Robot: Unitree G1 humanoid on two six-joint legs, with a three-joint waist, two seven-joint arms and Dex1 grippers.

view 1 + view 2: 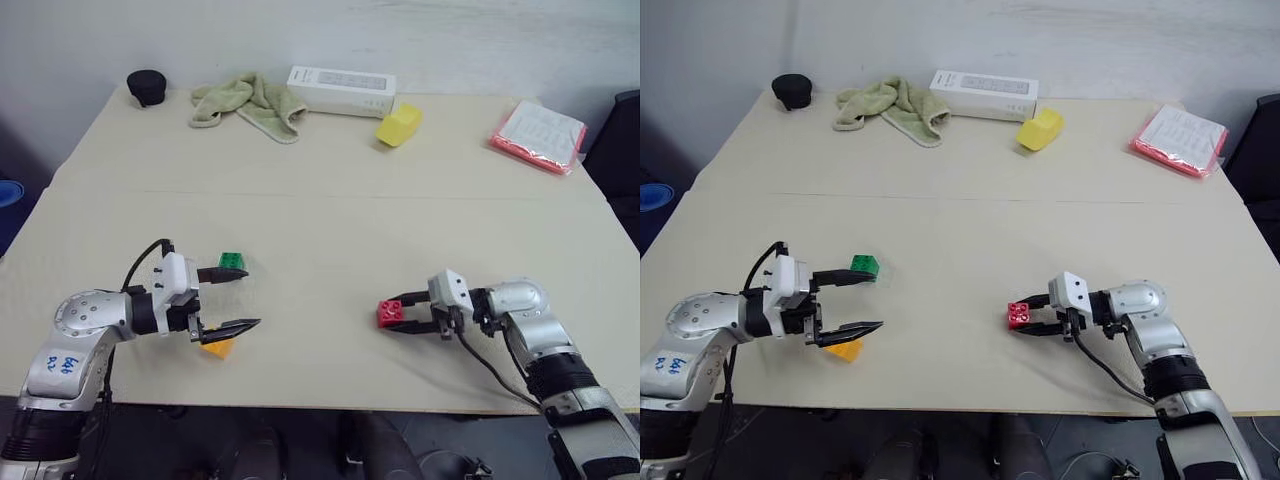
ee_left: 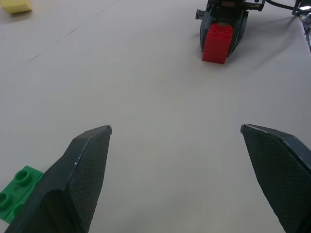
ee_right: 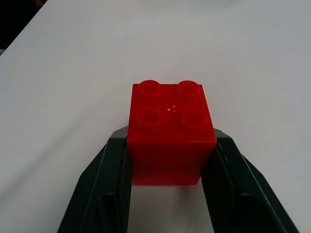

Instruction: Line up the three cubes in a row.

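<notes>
Red brick: small studded red plastic brick [image 3: 171,133], studs up, on the pale wooden table [image 1: 330,230] at the near right.
Right gripper: the right gripper [image 1: 398,320] points toward the robot's left, its two black fingers [image 3: 99,187] pressed against opposite sides of the red brick, clamped on it.
Green brick: small studded green plastic brick [image 1: 233,262], on the table at the near left, just beyond the far fingertip of the left gripper.
Orange-yellow brick: small orange-yellow plastic brick [image 1: 218,347], on the table just below the near finger of the left gripper, partly hidden by it.
Left gripper: the left gripper [image 1: 245,298] has its fingers spread wide, nothing between them.
Spacing: green and orange-yellow bricks lie near each other; the red brick is well apart to the right.
Far edge: pale-yellow smooth block [image 1: 398,125], white box [image 1: 341,90], green cloth [image 1: 248,103], black round object [image 1: 147,87], red-edged folder [image 1: 538,135].
</notes>
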